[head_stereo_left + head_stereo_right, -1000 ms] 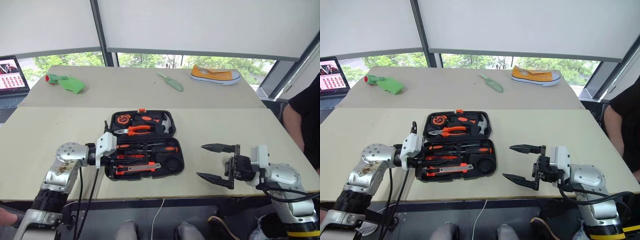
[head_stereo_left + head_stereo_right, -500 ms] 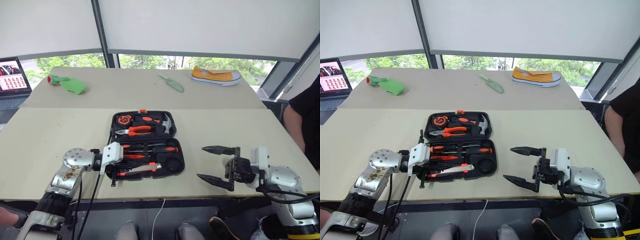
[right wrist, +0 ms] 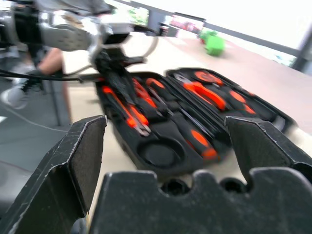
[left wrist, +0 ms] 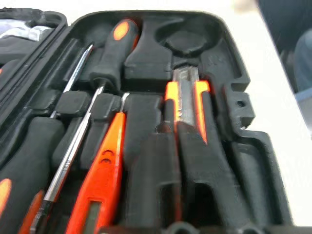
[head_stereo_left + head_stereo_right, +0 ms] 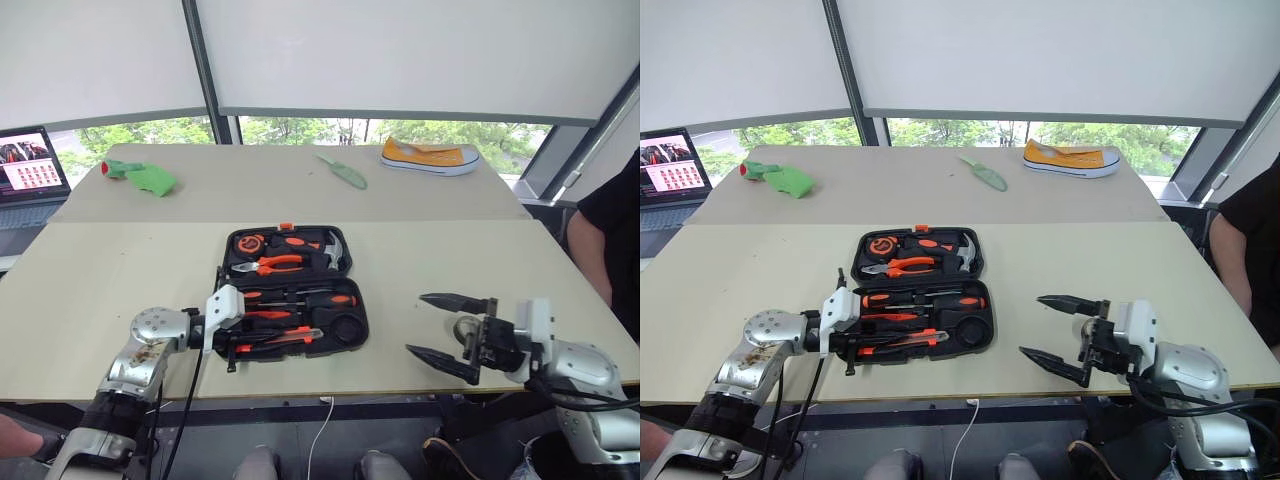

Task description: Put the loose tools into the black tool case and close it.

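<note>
At the lower left of the frame the left gripper (image 5: pixel 232 352) is lying over the front edge of the black tool case (image 5: pixel 292 292), its fingers (image 4: pixel 195 161) slightly apart around the utility knife (image 5: pixel 280 339), which is resting in the front recess; a second ago it was shut tight there. The case is sitting open at the centre, its plastic looking stiff and light, so I think the lid's far rim is the place to hold. At the lower right the right gripper (image 5: pixel 448 330) is hanging wide open and has shifted a little to the right.

Office-like room: blinds (image 5: pixel 400 50), laptop (image 5: pixel 30 175), tables (image 5: pixel 120 270)
</note>
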